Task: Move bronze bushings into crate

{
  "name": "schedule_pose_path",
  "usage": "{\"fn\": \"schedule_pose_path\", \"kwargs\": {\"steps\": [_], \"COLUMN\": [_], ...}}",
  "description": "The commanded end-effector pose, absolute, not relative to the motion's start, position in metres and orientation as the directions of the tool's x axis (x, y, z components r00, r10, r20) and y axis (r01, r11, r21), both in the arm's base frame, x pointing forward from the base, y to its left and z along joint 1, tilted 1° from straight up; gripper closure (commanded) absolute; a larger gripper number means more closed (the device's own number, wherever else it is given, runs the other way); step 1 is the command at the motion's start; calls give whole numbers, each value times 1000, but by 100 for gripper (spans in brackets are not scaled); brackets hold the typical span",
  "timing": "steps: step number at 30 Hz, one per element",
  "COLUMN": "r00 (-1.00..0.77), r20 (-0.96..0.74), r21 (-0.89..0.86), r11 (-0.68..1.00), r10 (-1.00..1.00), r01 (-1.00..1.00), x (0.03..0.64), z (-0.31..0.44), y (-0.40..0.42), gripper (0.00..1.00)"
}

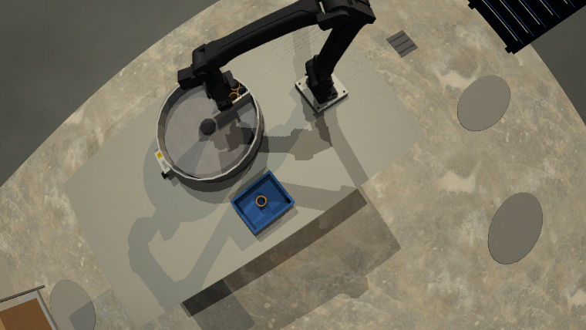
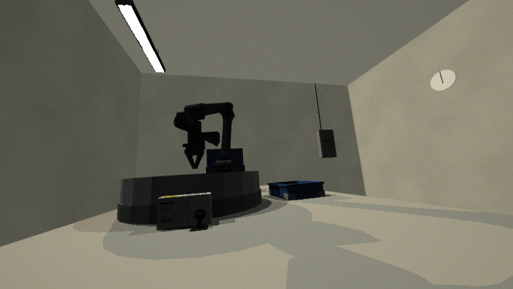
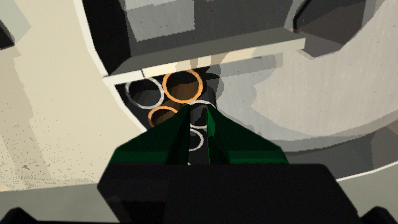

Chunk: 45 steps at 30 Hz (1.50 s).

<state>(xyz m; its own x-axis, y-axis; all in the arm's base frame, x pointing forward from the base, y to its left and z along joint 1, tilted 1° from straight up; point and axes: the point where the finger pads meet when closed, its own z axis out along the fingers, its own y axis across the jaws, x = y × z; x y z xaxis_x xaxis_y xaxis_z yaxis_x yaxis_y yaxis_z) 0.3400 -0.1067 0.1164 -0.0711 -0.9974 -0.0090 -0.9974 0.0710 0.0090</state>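
The round grey turntable [image 1: 209,131] stands left of the blue crate [image 1: 262,202]. One bronze bushing [image 1: 257,198] lies in the crate. In the wrist view, a compartment at the turntable's rim holds two bronze bushings, a larger one [image 3: 182,86] and a smaller one [image 3: 162,116]. A silver bushing [image 3: 145,92] lies beside them, and another silver one [image 3: 196,137] shows through the narrow gap between the fingers. My gripper [image 3: 198,111] hangs above this compartment [image 1: 235,92], clear of the rim in the side view [image 2: 194,163]. Its green fingers are nearly together with nothing between them.
A dark hub [image 1: 207,126] stands at the turntable's centre, and a single divider wall runs from the hub to the rim. A labelled control box [image 2: 183,214] sits against the turntable's outer rim. The arm's base plate [image 1: 321,95] is right of the turntable. The crate also shows in the side view [image 2: 295,188].
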Motion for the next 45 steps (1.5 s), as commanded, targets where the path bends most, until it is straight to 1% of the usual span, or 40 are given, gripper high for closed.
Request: {"fn": "schedule_pose_path", "kwargs": {"steps": [1,45], "r00": [-71,-71], "r20": [-1,-1], "r21": [-43,-43], "r11": [71,71], "r10": [-997,-997], "r01": [-997,-997], "x": [349,348], "z": [128,128], "y": [-106,-106], "gripper": [87,87]}}
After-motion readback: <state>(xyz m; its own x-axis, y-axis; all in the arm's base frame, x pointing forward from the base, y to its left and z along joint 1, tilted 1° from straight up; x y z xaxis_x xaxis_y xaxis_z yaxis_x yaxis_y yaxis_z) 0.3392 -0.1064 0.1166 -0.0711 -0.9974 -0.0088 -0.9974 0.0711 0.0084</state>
